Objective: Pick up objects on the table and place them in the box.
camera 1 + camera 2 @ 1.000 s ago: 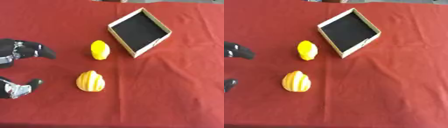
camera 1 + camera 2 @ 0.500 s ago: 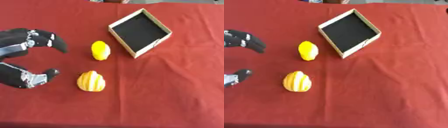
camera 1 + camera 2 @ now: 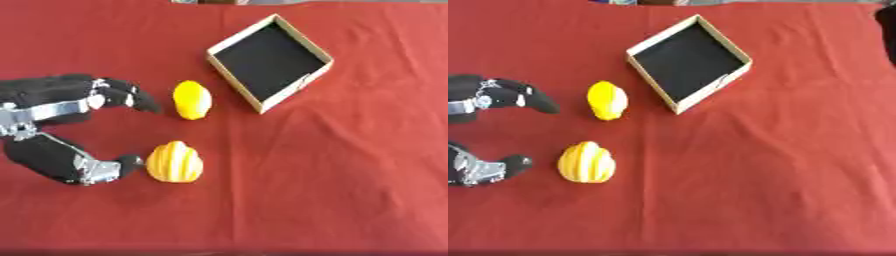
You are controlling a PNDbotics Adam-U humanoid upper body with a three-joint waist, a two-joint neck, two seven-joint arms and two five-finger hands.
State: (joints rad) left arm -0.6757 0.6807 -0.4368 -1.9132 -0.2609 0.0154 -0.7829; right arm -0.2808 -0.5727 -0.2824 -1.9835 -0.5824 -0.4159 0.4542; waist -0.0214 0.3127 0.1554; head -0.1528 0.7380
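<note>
While the left hand (image 3: 61,127) reaches in from the left edge with fingers and thumb spread wide and grasping nothing, the striped yellow croissant (image 3: 175,162) lies just beside its thumb tip. A yellow and whitish cupcake-like object sits near the fingertips; the box (image 3: 270,62) stands beyond on the red cloth (image 3: 332,175).

Left hand (image 3: 61,130) spread wide, thumb beside striped orange croissant (image 3: 175,162).

A table (image 3: 350,190) covered in red cloth is carrying three things. A yellow and whitish cupcake-like object is lying just left of an empty box (image 3: 269,61), and an orange striped croissant (image 3: 175,162) is sitting nearer the front edge.
</note>
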